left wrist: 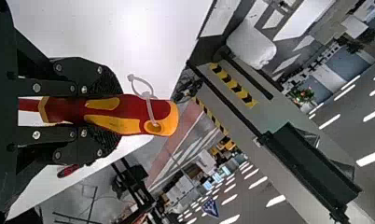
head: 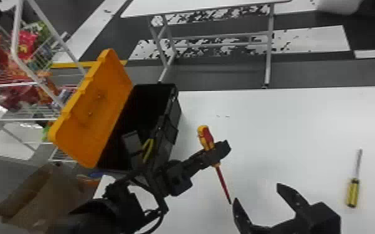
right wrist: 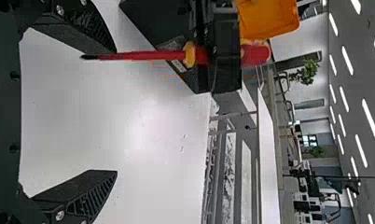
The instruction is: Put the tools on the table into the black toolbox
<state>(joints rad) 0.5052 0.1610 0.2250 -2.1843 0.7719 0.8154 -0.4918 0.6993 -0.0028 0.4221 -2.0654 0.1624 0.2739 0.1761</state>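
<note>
Bright, diffuse light spreads over the white table [head: 289,124] before me, and a pale glare blooms on it in both my wrist views. Rows of ceiling lights [right wrist: 370,119] burn white overhead, while the inside of the black toolbox [head: 172,124] sinks into near-black and a soft shadow lies beside it.

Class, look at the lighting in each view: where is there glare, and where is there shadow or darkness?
Head view: the inside of the black toolbox falls into near-black, with a faint, soft shadow beside it on the white table; left wrist view: a glare patch whitens the tabletop; right wrist view: a pale sheen mid-table, and ceiling lights glowing as bright strips.
</note>
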